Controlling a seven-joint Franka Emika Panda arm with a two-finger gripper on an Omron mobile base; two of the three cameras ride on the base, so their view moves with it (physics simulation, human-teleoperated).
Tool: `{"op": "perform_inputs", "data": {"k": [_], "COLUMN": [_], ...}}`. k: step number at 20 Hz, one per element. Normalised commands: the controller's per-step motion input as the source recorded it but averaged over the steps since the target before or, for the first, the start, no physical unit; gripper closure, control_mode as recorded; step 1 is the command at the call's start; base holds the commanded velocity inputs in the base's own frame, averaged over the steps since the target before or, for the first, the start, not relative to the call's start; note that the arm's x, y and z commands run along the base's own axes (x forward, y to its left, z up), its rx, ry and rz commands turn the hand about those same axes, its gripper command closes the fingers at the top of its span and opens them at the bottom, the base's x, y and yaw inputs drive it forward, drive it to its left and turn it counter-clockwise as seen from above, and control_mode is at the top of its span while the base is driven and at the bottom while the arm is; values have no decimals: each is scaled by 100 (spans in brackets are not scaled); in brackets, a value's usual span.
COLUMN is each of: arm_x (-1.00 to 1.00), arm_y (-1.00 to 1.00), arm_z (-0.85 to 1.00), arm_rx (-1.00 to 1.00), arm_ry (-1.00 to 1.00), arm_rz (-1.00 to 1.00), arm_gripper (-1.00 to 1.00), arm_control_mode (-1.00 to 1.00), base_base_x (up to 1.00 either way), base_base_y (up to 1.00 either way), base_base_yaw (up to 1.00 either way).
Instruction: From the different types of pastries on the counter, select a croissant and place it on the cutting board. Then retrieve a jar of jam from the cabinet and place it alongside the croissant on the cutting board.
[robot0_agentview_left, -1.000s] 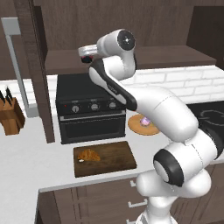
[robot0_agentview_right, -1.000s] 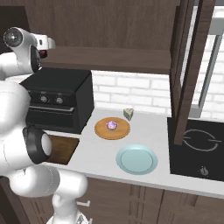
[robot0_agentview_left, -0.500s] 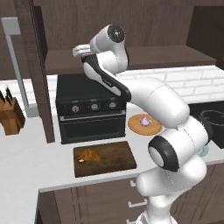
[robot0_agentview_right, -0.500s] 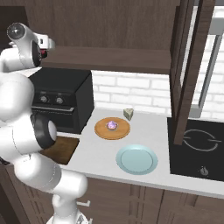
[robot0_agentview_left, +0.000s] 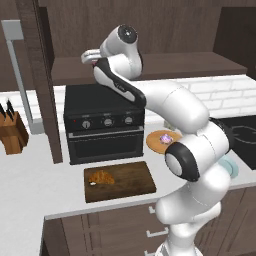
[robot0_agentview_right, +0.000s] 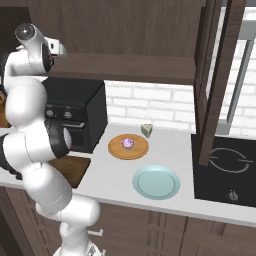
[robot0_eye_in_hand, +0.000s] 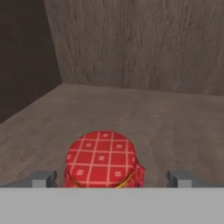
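Vs 1 s ago: arm has swung further left along the cabinet (robot0_agentview_left: 165, 67) shelf, wrist now above the oven's (robot0_agentview_left: 105, 122) left half; counter (robot0_agentview_right: 120, 175) items unmoved. Gripper (robot0_eye_in_hand: 111, 178) spread wide, nothing held, tips either side of the jar (robot0_eye_in_hand: 103, 159), not touching. Shelf: bare wood-grain floor ahead, back wall beyond, dark side panel left. Board (robot0_agentview_left: 127, 179) dark, flat, rectangular; ridged golden croissant (robot0_agentview_left: 101, 177) lies on its left part, right part free. Jar squat, red checked cloth top.
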Motion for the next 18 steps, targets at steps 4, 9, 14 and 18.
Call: {"op": "perform_inputs", "data": {"k": [4,9,14,18], "arm_x": [11,5,0,-15], "arm_y": [8,15,1,-8], "arm_z": [-16,-16,-2,0], "arm_rx": [0,0,0,0], "arm_ry": [2,0,0,0], "arm_rz": [0,0,0,0], "arm_gripper": [100,100,100,100], "arm_control_mode": [-100,-100,-100,-100], "base_base_x": [0,0,0,0], "base_base_y": [0,0,0,0], "base_base_yaw": [0,0,0,0]}}
